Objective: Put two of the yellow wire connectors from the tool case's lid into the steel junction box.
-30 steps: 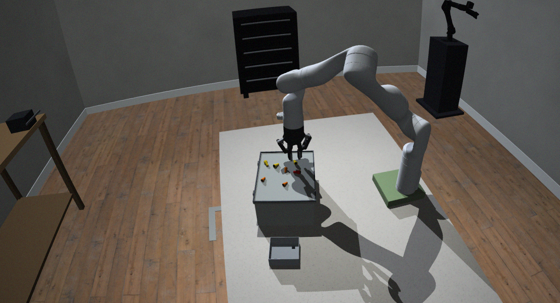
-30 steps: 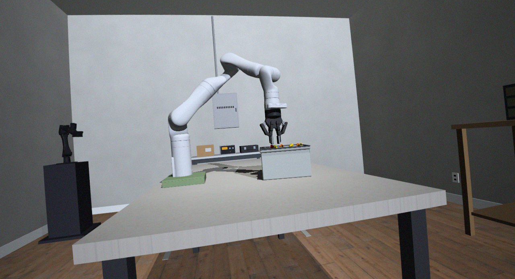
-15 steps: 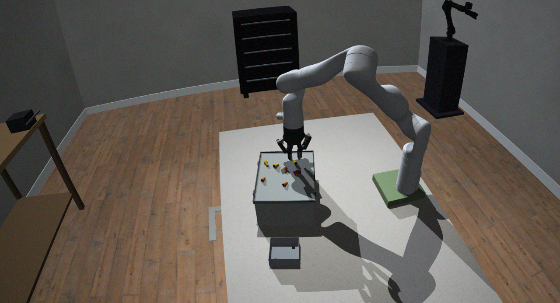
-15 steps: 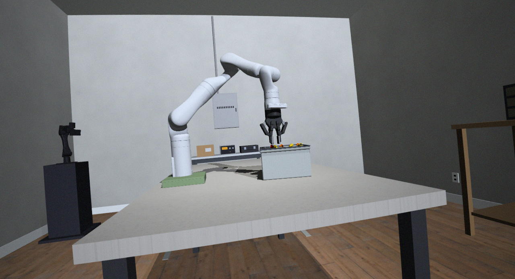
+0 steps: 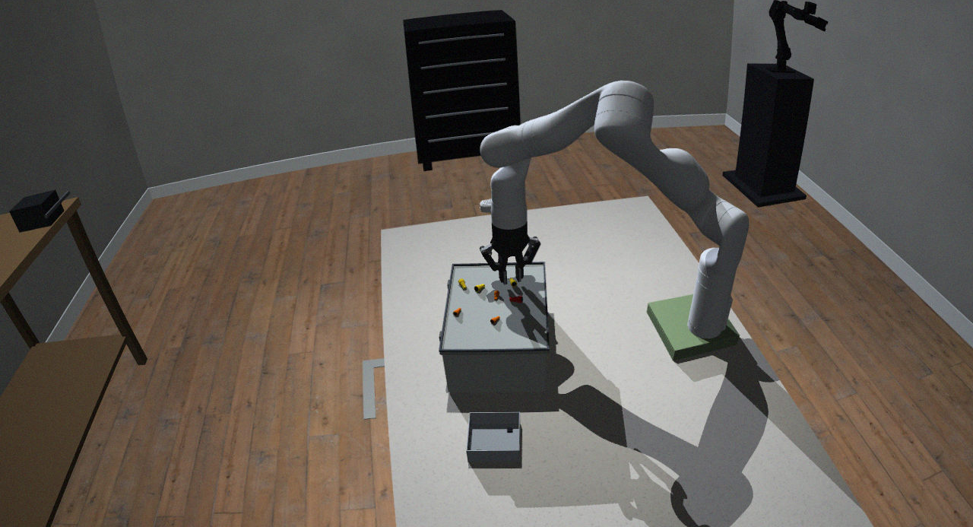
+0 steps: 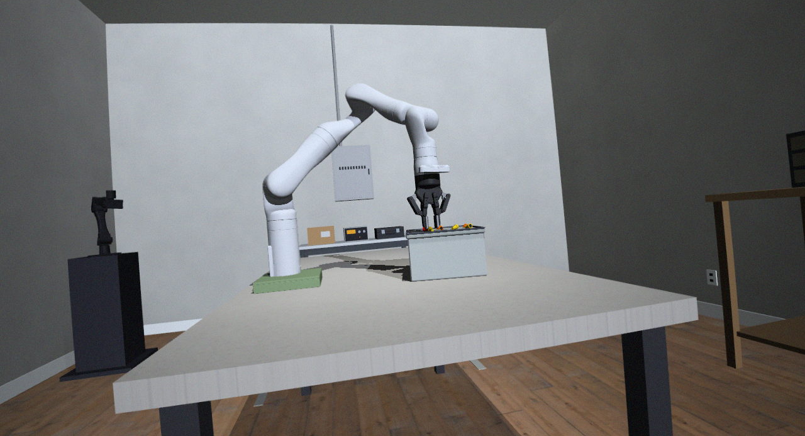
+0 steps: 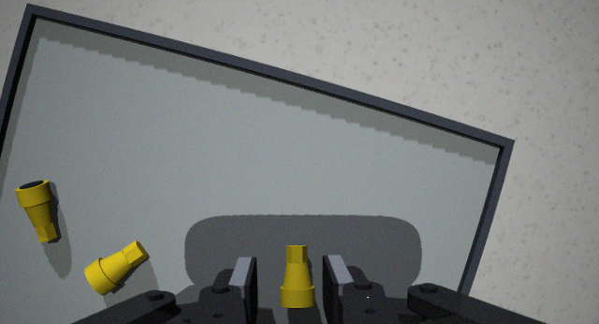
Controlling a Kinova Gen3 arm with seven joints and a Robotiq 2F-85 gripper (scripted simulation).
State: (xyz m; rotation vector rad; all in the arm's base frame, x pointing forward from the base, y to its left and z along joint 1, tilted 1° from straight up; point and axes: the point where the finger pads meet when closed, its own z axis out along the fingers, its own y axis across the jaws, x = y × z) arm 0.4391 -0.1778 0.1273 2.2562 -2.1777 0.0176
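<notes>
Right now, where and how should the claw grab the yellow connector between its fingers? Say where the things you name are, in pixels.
Probably across the tapered body of the yellow connector [image 5: 513, 281] [image 7: 298, 276], straight down from above: it lies flat, lengthwise between the open fingers, a gap on either side.

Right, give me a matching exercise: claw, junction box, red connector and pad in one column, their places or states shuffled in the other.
1. Claw
2. Junction box
3. Red connector
4. Pad

A. Lying on the lid
B. Green, under the arm's foot
C. Fingers apart, gripping nothing
D. Grey, open-topped, standing apart from the lid

Pairs: 1-C, 2-D, 3-A, 4-B
</notes>
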